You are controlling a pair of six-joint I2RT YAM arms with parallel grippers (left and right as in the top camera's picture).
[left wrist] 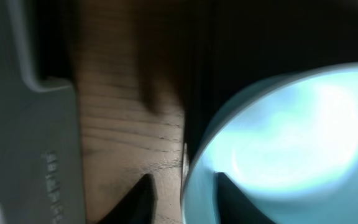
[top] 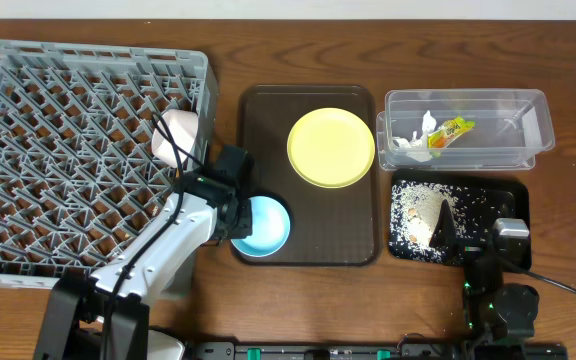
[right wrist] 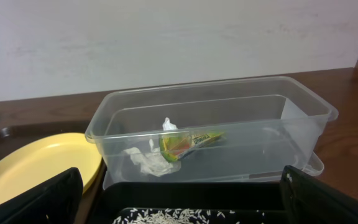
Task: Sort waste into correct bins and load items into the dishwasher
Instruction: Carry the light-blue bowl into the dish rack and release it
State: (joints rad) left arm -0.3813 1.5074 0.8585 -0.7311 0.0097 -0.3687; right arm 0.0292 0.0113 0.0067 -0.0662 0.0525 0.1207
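Left of the dark brown tray (top: 268, 130), the left arm (top: 168, 238) is showing a white link between black joints, with a thin black cable (top: 155, 135) looping off its wrist. Right of that tray, the right arm (top: 503, 300) is showing all black, small green lights (top: 483, 298) glowing on it. The right gripper (right wrist: 180, 180) is showing two flat black fingers (right wrist: 39, 199).

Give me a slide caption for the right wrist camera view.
Green-and-orange snack wrapper and crumpled white paper scraps lie inside the clear plastic rectangular tub, round yellow plate beside it.
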